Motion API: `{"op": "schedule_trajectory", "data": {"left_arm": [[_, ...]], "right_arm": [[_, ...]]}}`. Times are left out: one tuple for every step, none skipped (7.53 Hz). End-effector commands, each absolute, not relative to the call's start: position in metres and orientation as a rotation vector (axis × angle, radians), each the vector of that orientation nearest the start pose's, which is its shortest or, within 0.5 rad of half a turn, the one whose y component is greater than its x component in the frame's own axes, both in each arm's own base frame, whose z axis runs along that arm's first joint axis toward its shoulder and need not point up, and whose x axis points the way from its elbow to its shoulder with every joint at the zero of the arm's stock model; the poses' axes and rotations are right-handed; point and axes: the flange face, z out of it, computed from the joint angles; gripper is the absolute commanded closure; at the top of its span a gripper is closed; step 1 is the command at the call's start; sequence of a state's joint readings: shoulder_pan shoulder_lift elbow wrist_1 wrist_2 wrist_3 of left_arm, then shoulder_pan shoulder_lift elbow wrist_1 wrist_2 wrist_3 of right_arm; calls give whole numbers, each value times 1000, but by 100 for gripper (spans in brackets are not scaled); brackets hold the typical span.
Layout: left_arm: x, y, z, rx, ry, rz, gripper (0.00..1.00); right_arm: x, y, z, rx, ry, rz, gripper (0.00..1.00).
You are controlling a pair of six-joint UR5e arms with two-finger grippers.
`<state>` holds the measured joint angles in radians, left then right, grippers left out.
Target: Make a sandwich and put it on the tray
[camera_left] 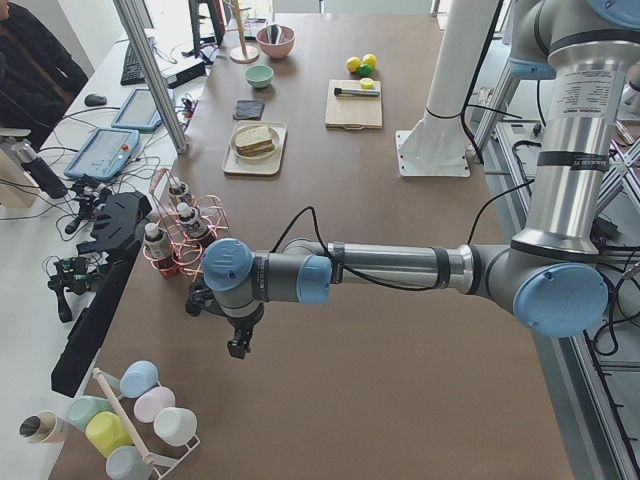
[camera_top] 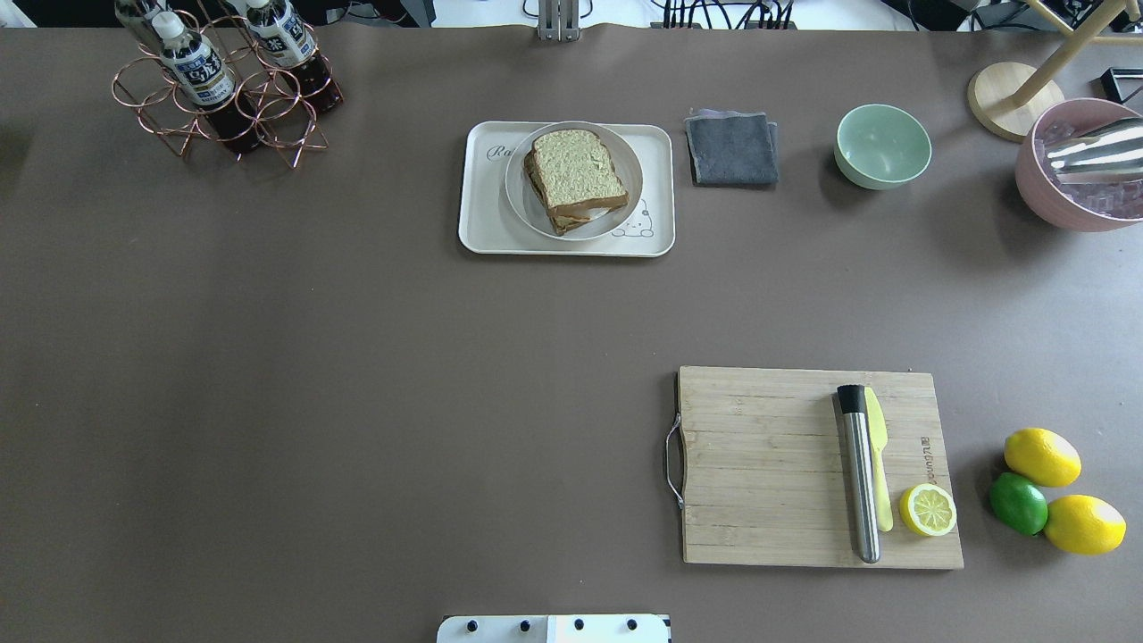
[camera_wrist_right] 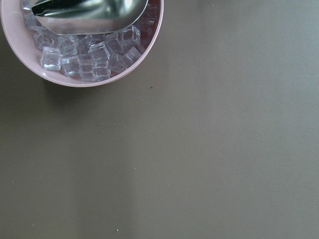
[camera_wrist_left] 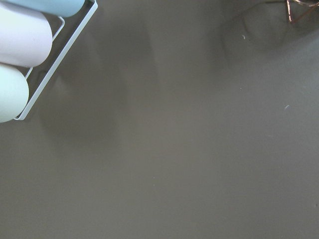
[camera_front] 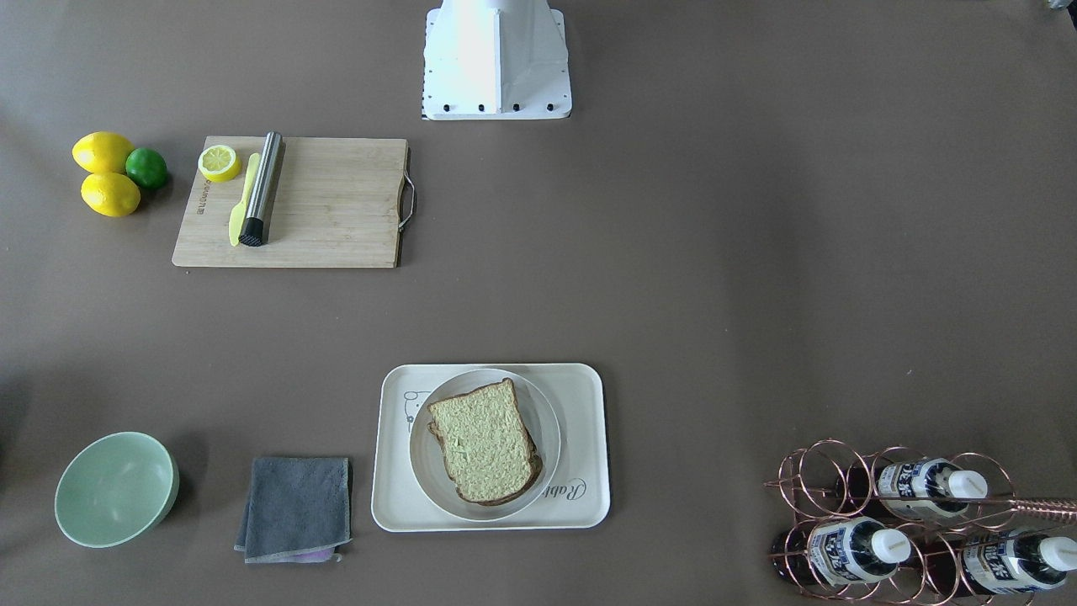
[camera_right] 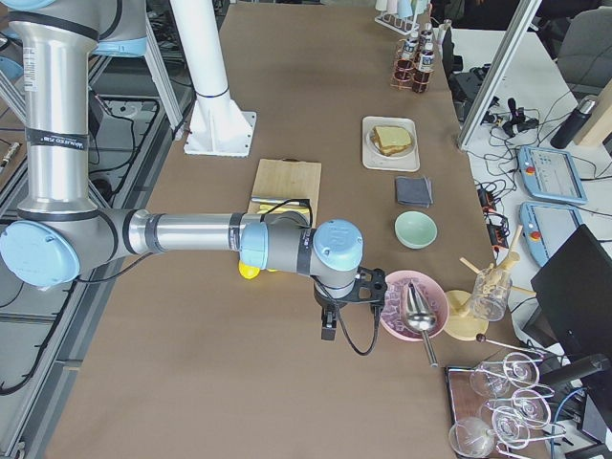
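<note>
Sandwich (camera_front: 485, 442) rests on a round white plate (camera_front: 551, 431) inside the cream tray (camera_front: 589, 400), lower centre of the front view, task seemingly finished; left gripper (camera_left: 238, 345) and right gripper (camera_right: 328, 329) hang well away, open or closed impossible to tell.

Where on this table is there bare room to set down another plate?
The widest bare stretch lies between the tray and the cutting board, plus the left half on the robot's side of the bottle rack. The far edge is crowded: rack, tray, grey cloth, green bowl. Right of the board sit lemons and a lime.
</note>
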<state>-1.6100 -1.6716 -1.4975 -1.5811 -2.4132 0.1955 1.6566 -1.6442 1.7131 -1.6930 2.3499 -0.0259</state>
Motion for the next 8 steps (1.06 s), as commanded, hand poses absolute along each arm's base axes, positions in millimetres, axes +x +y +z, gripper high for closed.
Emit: {"op": "schedule_trajectory", "data": {"left_arm": [[-83, -518, 653, 112, 839, 144, 2], [-85, -519, 651, 117, 835, 143, 3], [-87, -522, 647, 124, 831, 145, 2], [-91, -522, 643, 133, 830, 140, 2], [-93, -522, 639, 143, 828, 140, 3], [-96, -521, 639, 145, 828, 133, 2], [-96, -521, 639, 145, 828, 133, 2], [-96, -521, 640, 143, 826, 132, 3]], "right_arm": [[100, -453, 635, -10, -782, 76, 1], [99, -451, 636, -10, -790, 75, 1], [98, -449, 639, -16, -789, 77, 1], [98, -447, 643, -21, -786, 78, 1], [97, -447, 645, -26, -786, 77, 1], [96, -448, 645, -27, -784, 73, 1], [95, -449, 643, -23, -784, 70, 1], [94, -449, 643, -24, -784, 68, 1]]}}
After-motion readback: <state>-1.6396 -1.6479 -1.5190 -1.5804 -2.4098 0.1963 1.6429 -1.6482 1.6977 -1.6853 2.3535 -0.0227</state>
